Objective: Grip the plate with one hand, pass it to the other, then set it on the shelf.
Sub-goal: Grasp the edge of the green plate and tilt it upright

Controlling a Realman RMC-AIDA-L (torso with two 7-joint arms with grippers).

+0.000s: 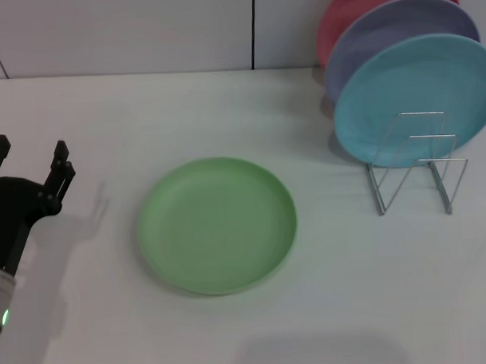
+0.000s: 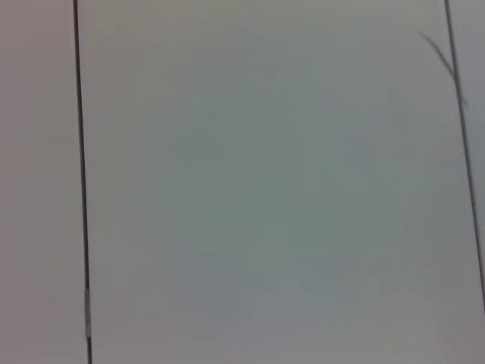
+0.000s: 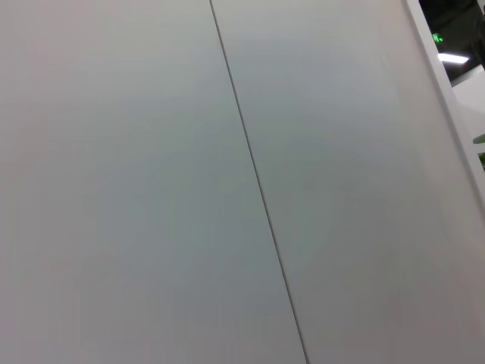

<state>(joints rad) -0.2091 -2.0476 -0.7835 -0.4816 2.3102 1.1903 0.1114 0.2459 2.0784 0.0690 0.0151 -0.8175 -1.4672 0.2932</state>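
Left gripper spread wide, well apart from green plate.

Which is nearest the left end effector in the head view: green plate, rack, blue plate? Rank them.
From the left end effector, at the table's left edge:
1. Green plate, flat at centre.
2. Rack and blue plate, both far right, the plate standing in the rack; too close to call.
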